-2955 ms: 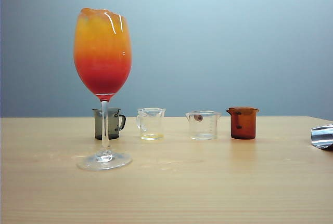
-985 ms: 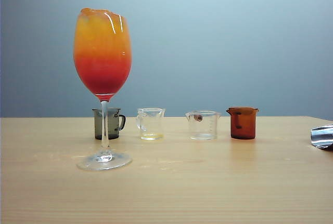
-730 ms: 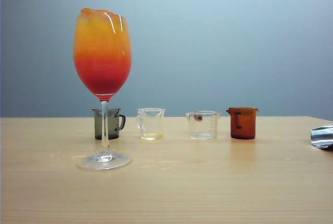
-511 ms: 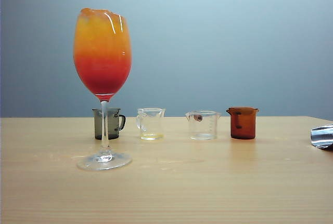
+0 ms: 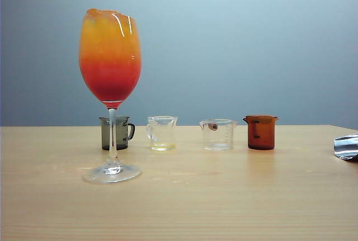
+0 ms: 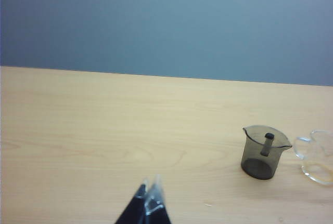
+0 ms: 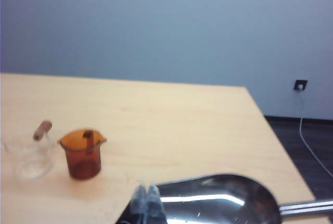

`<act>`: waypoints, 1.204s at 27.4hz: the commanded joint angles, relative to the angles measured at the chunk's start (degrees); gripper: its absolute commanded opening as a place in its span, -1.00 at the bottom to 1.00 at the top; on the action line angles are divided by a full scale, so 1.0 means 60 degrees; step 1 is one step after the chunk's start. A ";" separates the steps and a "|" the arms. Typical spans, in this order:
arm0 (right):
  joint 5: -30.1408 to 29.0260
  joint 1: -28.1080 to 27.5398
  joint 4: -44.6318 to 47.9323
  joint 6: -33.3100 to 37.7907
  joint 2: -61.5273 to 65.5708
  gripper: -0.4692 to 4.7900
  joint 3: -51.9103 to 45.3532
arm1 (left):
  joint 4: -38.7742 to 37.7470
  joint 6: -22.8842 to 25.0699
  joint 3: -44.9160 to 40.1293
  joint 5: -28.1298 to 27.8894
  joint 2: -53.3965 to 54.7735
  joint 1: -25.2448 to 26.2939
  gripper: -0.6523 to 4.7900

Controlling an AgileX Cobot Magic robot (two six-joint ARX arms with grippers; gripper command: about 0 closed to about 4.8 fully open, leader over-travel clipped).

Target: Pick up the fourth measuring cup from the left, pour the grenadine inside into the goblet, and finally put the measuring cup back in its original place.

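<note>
Exterior view, wood-grain table [image 5: 235,196] against a plain blue-grey wall: goblet [image 5: 111,90] upright toward the left, bowl layered orange over deep red, the grenadine [image 5: 111,84] settled as the lower band. Directly behind the goblet's stem, a smoky grey cup [image 5: 118,133]; to the right of that, in a row, a clear cup [image 5: 162,133] with a trace of yellowish liquid, a second clear cup [image 5: 218,134], then the fourth measuring cup [image 5: 260,132], red-brown, upright on the tabletop, farthest from the goblet and well apart from it. No liquid level readable through its tinted wall. At the far right edge of the table, beyond the fourth measuring cup, a sliver of a shiny metal scoop [image 5: 347,146].

Left wrist view: left gripper [image 6: 147,195] low over bare tabletop, fingertips pressed together with no gap and nothing between them, well apart from the smoky grey cup [image 6: 264,152], with the edge of a clear cup [image 6: 317,156] just beyond.

Right wrist view: right gripper [image 7: 145,195] almost closed, tips slightly apart just beside the metal scoop [image 7: 218,200], near the fourth measuring cup [image 7: 83,154] but not touching it; cup upright, handle and pouring lip visible, second clear cup [image 7: 28,156] on its other side.
</note>
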 commanded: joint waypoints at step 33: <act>-0.0335 -0.0772 0.1931 0.1512 0.0004 -0.84 -0.1596 | 0.0018 0.0036 0.0036 0.0066 0.0004 0.0007 -0.77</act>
